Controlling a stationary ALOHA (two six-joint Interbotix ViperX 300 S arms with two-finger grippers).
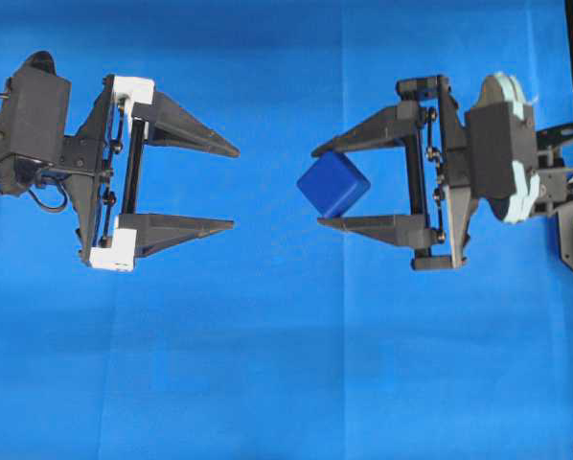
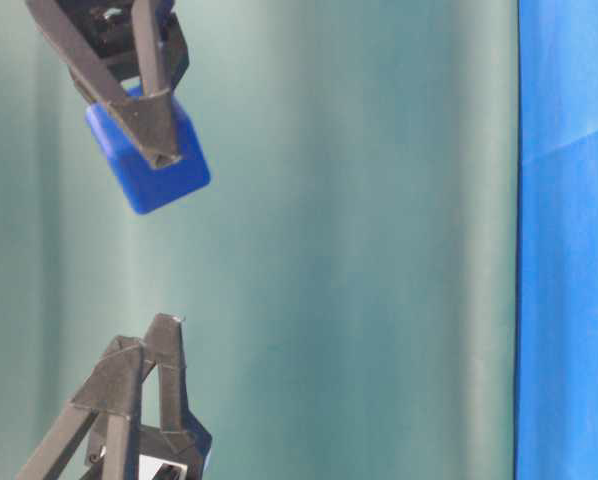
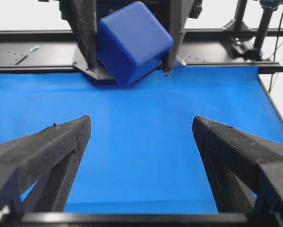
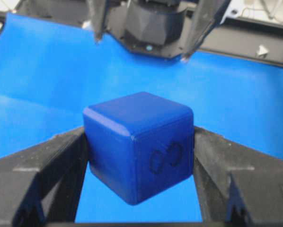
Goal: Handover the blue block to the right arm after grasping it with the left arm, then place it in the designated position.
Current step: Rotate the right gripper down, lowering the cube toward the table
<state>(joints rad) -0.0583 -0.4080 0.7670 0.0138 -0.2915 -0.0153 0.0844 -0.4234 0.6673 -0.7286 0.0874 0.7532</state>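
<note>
I see the small navy-blue, round-edged plastic cube (image 1: pixel 333 184) pinched, tilted, between the pointed black fingers of my right tool (image 1: pixel 317 186), above the bright blue cloth (image 1: pixel 267 364). My left tool (image 1: pixel 236 188), with white end blocks, faces it spread wide and apart from it.

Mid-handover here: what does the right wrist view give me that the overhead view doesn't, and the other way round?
Only the right wrist view shows a dark mark embossed on one face of the small navy-blue cube. Only the overhead view shows both hands whole: the left hand with white end blocks open and clear of the cube, and the right hand with pale green-grey casing. Both show the right hand pinching the tilted cube above the blue cloth.
</note>
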